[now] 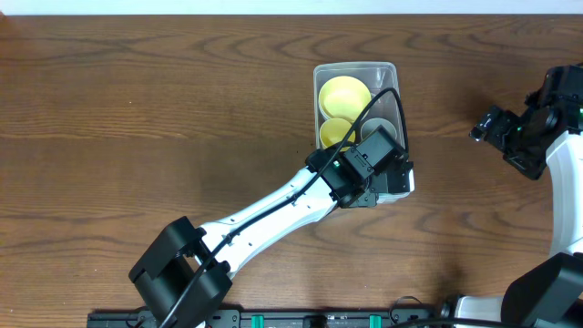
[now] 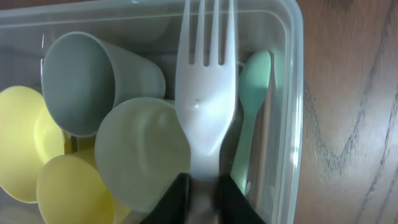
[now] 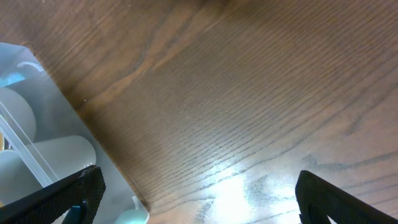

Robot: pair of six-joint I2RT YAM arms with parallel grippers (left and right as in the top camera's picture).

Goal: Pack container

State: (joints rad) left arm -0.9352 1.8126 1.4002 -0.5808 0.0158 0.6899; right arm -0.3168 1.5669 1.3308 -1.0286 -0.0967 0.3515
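The clear plastic container (image 1: 398, 71) stands on the table right of centre. It holds yellow bowls (image 1: 343, 94) and grey cups. My left gripper (image 1: 387, 178) hovers over its near end, shut on a white plastic fork (image 2: 205, 93) held over the tub. In the left wrist view the container (image 2: 292, 93) also holds a grey cup (image 2: 87, 78), a pale cup (image 2: 143, 152), yellow bowls (image 2: 25, 140) and a mint spoon (image 2: 252, 93). My right gripper (image 1: 487, 126) is open and empty, off to the container's right; its wrist view shows the container's corner (image 3: 37, 124).
Bare brown wood table (image 1: 164, 109) lies all round the container. The table's far edge (image 1: 273, 7) runs along the top. The right arm's body (image 1: 565, 164) stands at the right edge.
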